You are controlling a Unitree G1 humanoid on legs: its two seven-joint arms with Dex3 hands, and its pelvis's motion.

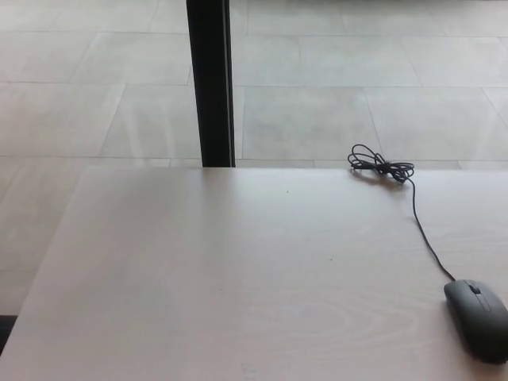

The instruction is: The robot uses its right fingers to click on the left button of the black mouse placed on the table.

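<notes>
A black mouse point(479, 316) lies on the pale wooden table point(238, 278) at the lower right, partly cut by the picture's right edge. Its scroll wheel faces away from me. A thin black cable point(421, 230) runs from its front toward the table's far edge and ends in a tied bundle point(381, 167). Neither of my hands shows in the head view.
A black vertical post point(209, 79) stands behind the table's far edge, left of centre. Beyond it lies a light tiled floor point(333, 79). The table's left edge slants down to the lower left corner.
</notes>
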